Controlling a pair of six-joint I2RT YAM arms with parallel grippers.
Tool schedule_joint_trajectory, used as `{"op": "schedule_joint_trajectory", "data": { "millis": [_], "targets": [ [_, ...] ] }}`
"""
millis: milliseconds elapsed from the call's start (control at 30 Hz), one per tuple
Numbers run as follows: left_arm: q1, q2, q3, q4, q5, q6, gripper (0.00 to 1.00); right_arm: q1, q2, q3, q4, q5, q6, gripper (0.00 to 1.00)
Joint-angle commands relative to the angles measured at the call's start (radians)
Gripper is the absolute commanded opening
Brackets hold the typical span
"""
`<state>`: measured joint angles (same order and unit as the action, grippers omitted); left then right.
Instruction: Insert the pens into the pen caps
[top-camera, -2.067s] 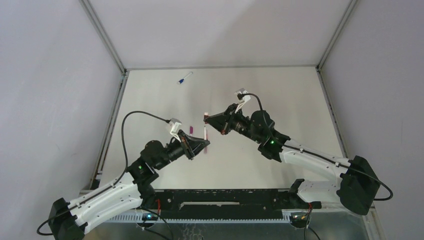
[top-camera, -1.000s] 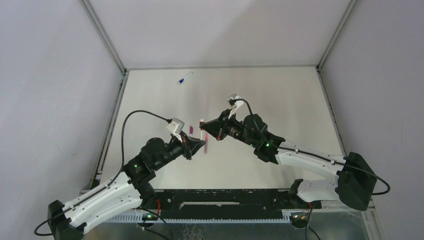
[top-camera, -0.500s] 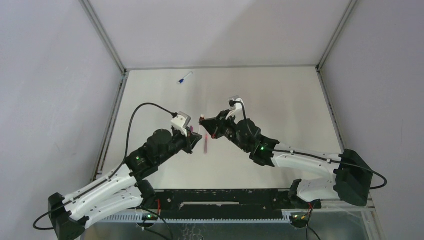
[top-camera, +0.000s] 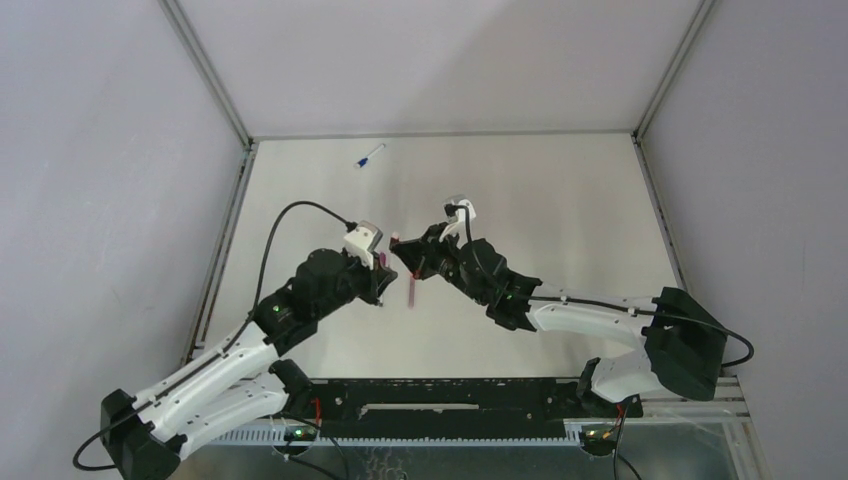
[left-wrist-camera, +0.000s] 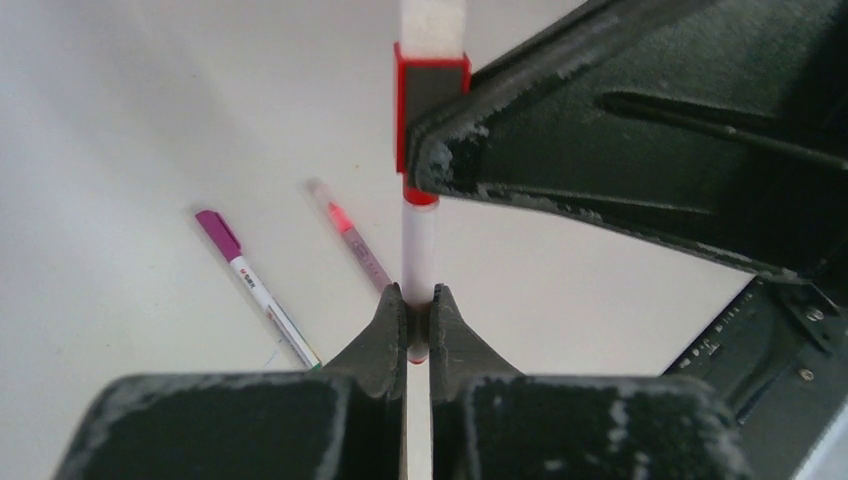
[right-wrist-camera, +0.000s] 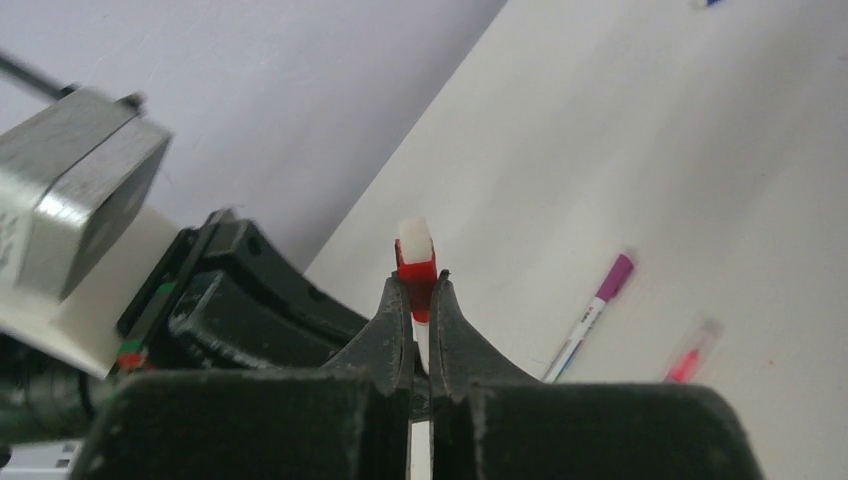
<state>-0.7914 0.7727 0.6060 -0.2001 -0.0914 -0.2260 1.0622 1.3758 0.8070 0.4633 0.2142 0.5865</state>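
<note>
Converged: left gripper (left-wrist-camera: 410, 312) pinches pen (left-wrist-camera: 418, 245), right gripper (right-wrist-camera: 417, 292) clamps red cap (right-wrist-camera: 415, 268) (end to end).

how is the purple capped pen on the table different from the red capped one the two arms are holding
Pose: the purple-capped pen lies flat on the table; the red-capped pen is held up off it.
Grip: nothing touches the purple-capped pen, while the left fingers pinch the red-capped pen's barrel and the right fingers pinch its red cap.
Colour: one cap is purple, the other red.
Both have white barrels.
</note>
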Motion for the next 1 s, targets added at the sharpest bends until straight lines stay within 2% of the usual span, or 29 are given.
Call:
{"op": "schedule_joint_trajectory", "data": {
  "millis": [0, 100, 167, 233, 367, 467, 767, 967],
  "targets": [
    [0.127, 0.017, 0.213, 0.506, 0.357, -0.044, 0.00, 0.106, 0.060, -0.071, -0.186, -0.438, 0.012, 0.00],
    [0.187, 0.061, 0.222, 0.550, 0.591, -0.118, 0.00, 0.094, 0.057, -0.111, -0.123, -0.547, -0.017, 0.00],
    [0.205, 0.077, 0.225, 0.556, 0.665, -0.142, 0.00, 0.075, 0.058, -0.142, -0.063, -0.656, -0.021, 0.00],
    [0.210, 0.078, 0.227, 0.540, 0.667, -0.141, 0.00, 0.060, 0.059, -0.156, -0.045, -0.714, -0.030, 0.00],
    [0.210, 0.027, 0.223, 0.454, 0.486, -0.092, 0.00, 0.059, 0.026, -0.157, -0.137, -0.594, -0.046, 0.00],
    [0.211, -0.012, 0.217, 0.417, 0.415, -0.057, 0.00, 0.059, -0.003, -0.157, -0.200, -0.511, -0.046, 0.00],
    [0.210, -0.041, 0.159, 0.384, 0.428, -0.067, 0.00, 0.030, -0.081, -0.164, -0.313, -0.258, -0.013, 0.00],
    [0.211, -0.100, 0.126, 0.360, 0.394, -0.065, 0.00, 0.000, -0.122, -0.181, -0.361, -0.171, 0.012, 0.00]
  ]
}}
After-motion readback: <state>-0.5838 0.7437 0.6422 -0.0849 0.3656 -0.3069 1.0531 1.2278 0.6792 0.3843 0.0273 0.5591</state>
